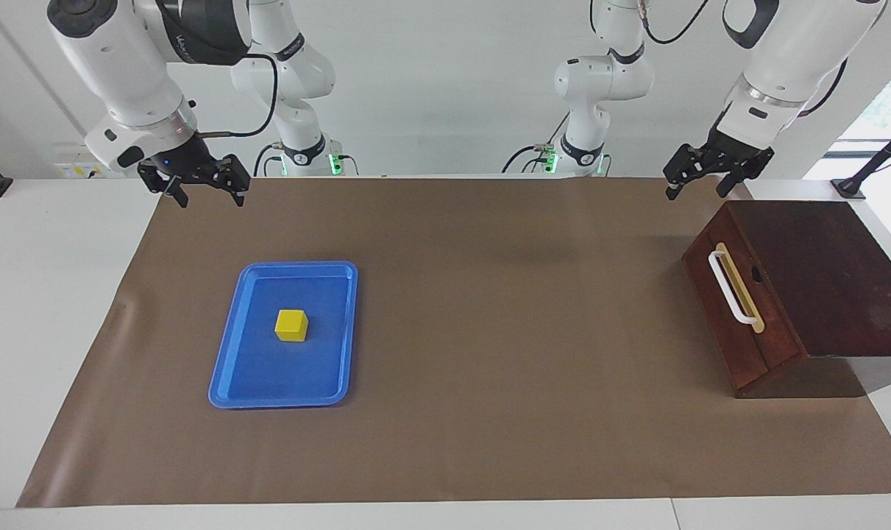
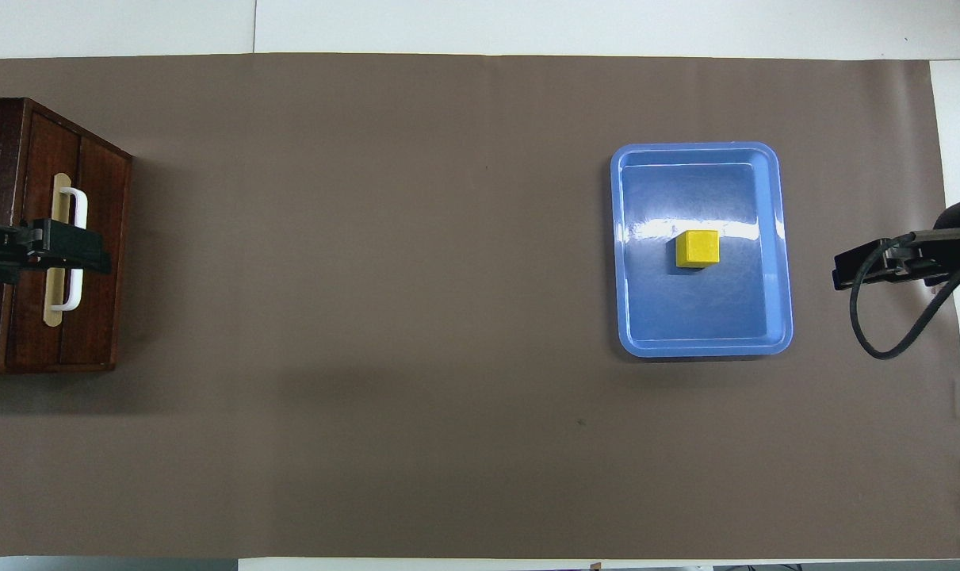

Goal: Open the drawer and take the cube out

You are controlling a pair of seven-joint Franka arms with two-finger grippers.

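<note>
Your drawer (image 1: pixel 739 298), at the frame's right edge, is shut, yet the cube (image 1: pixel 291 325) already sits on the tray (image 1: pixel 228 368), lower left. Left gripper (image 1: pixel 710 177) hovers over the drawer and right gripper (image 1: pixel 204 185) waits upper left, both spread and empty.

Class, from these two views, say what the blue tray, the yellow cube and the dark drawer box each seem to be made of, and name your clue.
Flat blue tray: likely glossy plastic; glare streaks cross its floor.
Small yellow cube: solid, matte, evenly coloured; painted wood or plastic, unclear.
Dark reddish-brown drawer: looks like varnished wood; white bar handle seems smooth plastic.
</note>
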